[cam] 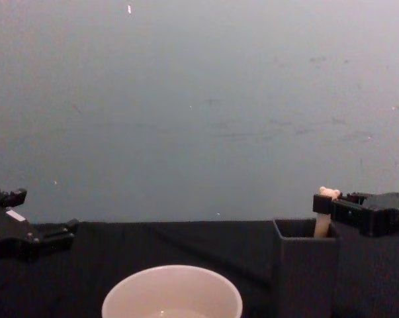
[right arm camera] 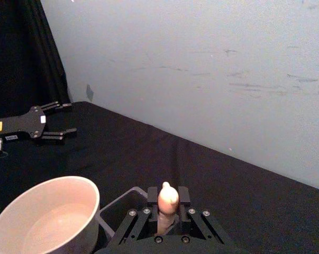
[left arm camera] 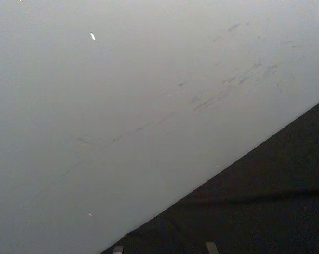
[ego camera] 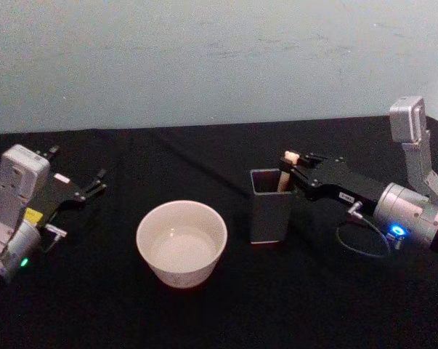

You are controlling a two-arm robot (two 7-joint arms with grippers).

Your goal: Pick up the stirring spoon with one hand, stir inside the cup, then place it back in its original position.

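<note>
The stirring spoon stands upright in the dark grey square holder, right of the cream-white cup. Only its beige handle and bear-head top rise above the holder's rim; its bowl is hidden inside. My right gripper reaches in from the right at rim height, its fingers closed against both sides of the handle. The cup sits on the table beside the holder and apart from it. My left gripper rests open at the far left, holding nothing.
A black cloth covers the table, and a pale blue-grey wall stands close behind it. A loose cable loop hangs under my right wrist. Bare cloth lies between the cup and my left gripper.
</note>
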